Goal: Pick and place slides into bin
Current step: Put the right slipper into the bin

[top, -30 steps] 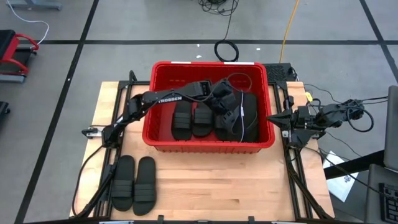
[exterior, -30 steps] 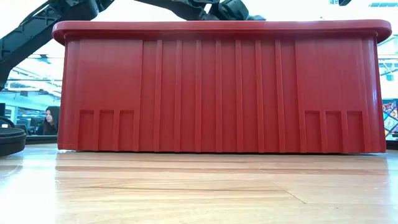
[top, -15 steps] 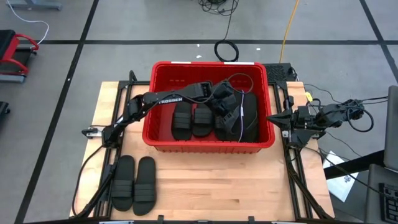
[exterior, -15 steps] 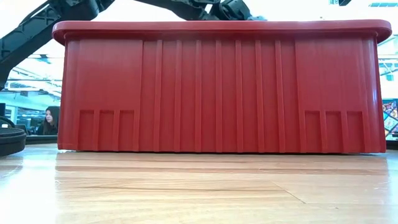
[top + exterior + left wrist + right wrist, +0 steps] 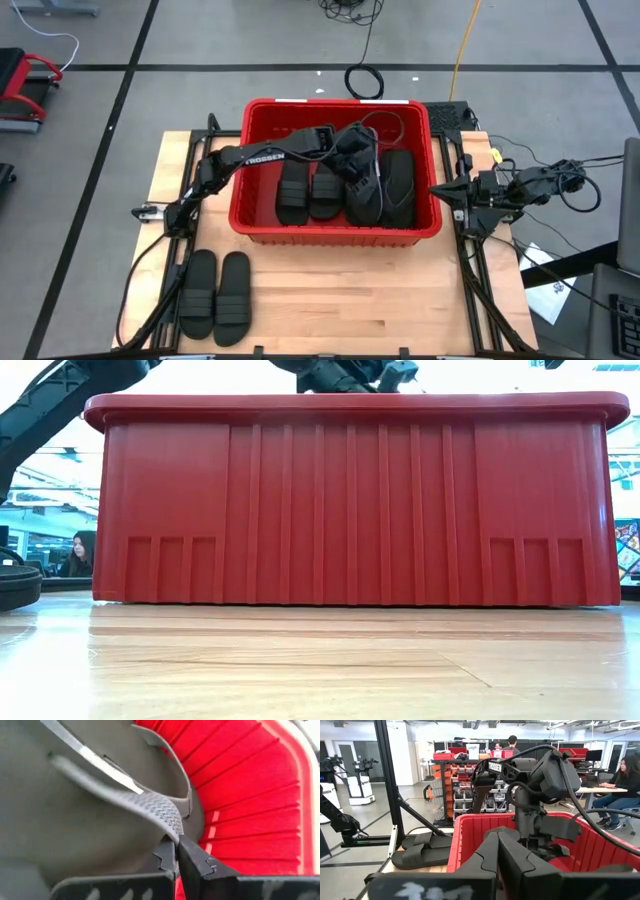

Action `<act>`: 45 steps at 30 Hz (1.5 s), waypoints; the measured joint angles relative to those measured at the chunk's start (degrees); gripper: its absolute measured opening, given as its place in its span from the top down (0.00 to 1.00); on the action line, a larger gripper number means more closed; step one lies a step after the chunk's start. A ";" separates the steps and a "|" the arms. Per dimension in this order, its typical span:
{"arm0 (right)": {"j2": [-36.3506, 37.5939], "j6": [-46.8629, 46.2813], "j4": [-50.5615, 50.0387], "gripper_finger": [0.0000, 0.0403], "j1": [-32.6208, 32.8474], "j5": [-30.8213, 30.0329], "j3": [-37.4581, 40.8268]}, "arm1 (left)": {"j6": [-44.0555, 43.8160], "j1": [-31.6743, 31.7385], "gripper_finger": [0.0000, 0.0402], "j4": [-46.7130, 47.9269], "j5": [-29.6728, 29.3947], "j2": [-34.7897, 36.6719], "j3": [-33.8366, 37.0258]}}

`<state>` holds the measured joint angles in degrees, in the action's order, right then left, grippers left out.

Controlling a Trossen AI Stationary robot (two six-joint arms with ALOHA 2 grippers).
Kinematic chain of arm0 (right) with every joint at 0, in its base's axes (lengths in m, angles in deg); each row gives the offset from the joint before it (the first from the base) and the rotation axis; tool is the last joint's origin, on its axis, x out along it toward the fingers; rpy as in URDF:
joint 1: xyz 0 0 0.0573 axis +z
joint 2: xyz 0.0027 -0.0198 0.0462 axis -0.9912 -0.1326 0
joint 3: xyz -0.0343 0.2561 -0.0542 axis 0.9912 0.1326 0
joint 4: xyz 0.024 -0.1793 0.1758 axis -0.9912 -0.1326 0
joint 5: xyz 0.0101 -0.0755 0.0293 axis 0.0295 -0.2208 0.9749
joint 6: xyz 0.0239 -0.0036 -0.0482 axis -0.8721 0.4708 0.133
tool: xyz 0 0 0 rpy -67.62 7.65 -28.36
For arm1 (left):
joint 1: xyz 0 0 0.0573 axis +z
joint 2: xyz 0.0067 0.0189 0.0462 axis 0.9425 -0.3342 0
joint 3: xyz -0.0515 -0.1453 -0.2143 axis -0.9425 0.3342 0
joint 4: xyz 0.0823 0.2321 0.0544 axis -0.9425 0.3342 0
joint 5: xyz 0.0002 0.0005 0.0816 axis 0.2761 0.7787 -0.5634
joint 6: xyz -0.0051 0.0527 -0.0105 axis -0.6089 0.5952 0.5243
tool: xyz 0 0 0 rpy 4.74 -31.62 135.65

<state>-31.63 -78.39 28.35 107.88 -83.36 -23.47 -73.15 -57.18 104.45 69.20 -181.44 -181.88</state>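
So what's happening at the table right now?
The left end effector is inside the red bin, pinched shut on the thong strap of a flip-flop. More slides already lie in the bin. Two band-strap slides wait on the table near the front left. The right end effector is parked, shut, beside the bin.

4 slides (image 5: 345, 185) in bin (image 5: 258, 215) mid-table; 2 slides (image 5: 215, 293) on table (image 5: 330, 300), front-left.

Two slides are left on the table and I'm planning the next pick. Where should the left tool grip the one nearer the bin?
Probably the wide band strap of that slide, approached from above. It lies sole-down, so the strap arches clear of the footbed, giving fingers something to close around. The neighbouring slide lies close alongside, so side approaches look cramped.
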 joint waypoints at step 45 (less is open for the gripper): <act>0.02 1.12 0.02 1.00 -0.01 -0.18 0.00 | 2.19 1.49 0.66 -4.59 6.49 -6.97 0.14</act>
<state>-31.61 -77.28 28.37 107.86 -83.54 -23.47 -70.95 -55.69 99.87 75.69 -188.41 -181.74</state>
